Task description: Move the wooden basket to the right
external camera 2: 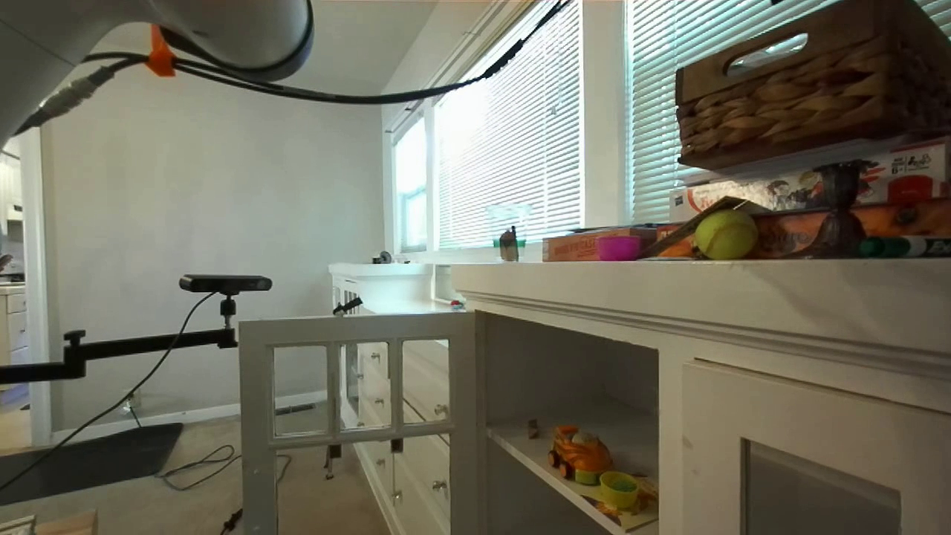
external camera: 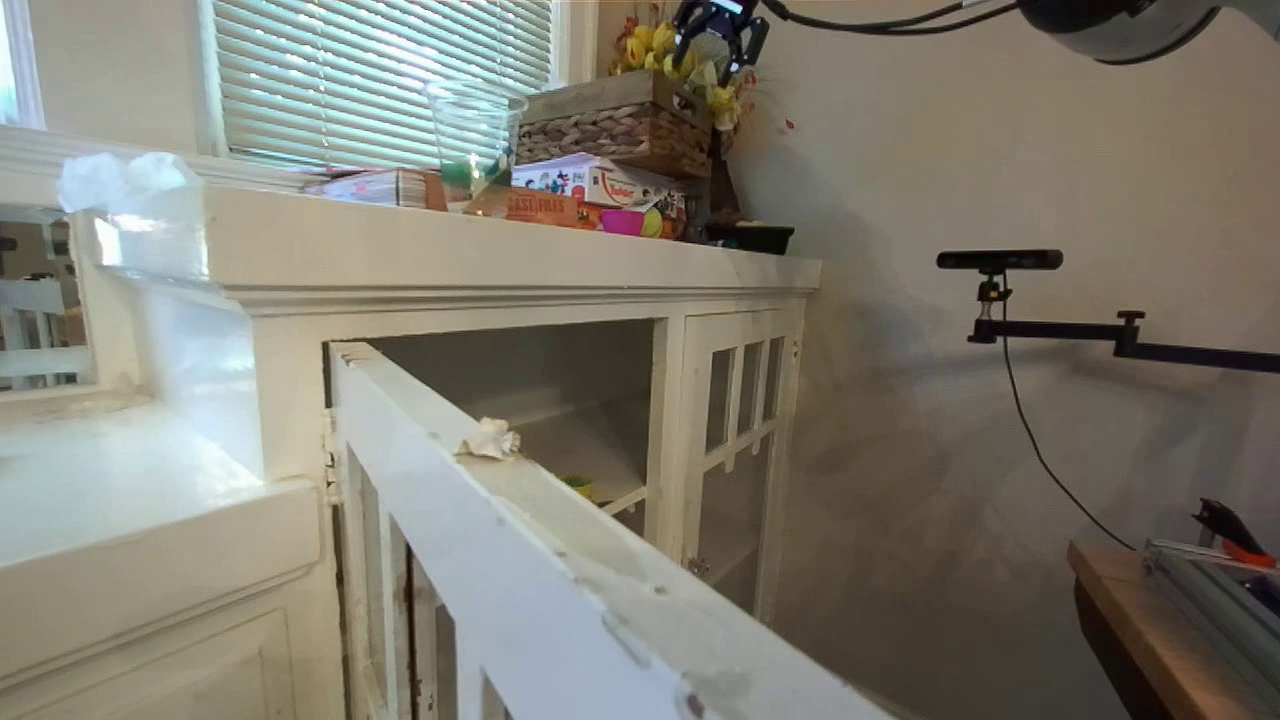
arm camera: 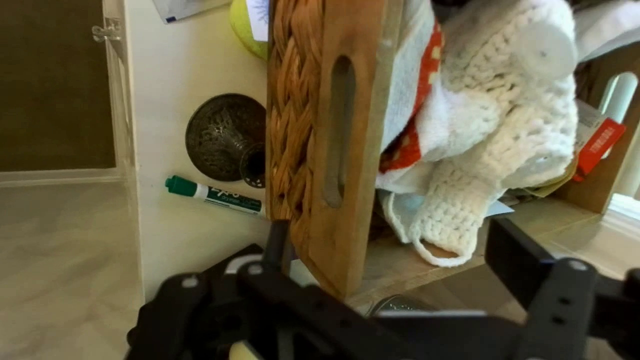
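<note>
The brown woven wooden basket sits on stacked colourful packages on the white cabinet top. It also shows in an exterior view and in the wrist view. It holds a white crocheted item and other small things. My gripper is above the basket's end near the flowers. In the wrist view the gripper is open, its fingers wide apart. One finger appears outside the basket's handled wall and the other lies across on the far side. Whether either touches the basket cannot be told.
A flower vase stands close beside the basket. A clear glass cup stands at its other side. A dark metal holder, a green marker and a tennis ball lie along the cabinet's front edge. A cabinet door stands open below.
</note>
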Available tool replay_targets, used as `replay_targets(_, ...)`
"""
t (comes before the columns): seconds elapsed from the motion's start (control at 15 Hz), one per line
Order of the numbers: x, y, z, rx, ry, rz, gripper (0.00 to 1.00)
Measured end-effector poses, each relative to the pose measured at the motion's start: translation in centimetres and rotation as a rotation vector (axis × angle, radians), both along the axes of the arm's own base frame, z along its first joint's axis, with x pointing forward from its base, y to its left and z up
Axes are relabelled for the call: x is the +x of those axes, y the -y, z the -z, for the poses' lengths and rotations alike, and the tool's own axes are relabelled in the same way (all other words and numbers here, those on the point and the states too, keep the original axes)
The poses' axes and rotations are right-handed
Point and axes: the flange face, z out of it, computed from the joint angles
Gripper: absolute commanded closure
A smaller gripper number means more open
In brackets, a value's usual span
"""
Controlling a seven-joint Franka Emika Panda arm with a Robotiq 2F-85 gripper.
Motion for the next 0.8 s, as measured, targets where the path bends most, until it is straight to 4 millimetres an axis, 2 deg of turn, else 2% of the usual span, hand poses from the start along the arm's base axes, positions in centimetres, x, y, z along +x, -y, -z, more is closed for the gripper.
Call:
replay_targets(0.27,-3.3,-3.9,-4.7,-0.032,-0.048,-0.199,0.0)
replay_targets(0.47,-5.8,-7.7,-7.8,-0.057,-0.09,-0.355,0.0)
replay_targets(0.67,-7.4,-11.7,-9.8,-0.084,-0.132,-0.511,0.0)
replay_targets(0.8,-7.8,-14.0,-10.4,-0.108,-0.152,-0.616,0.0)
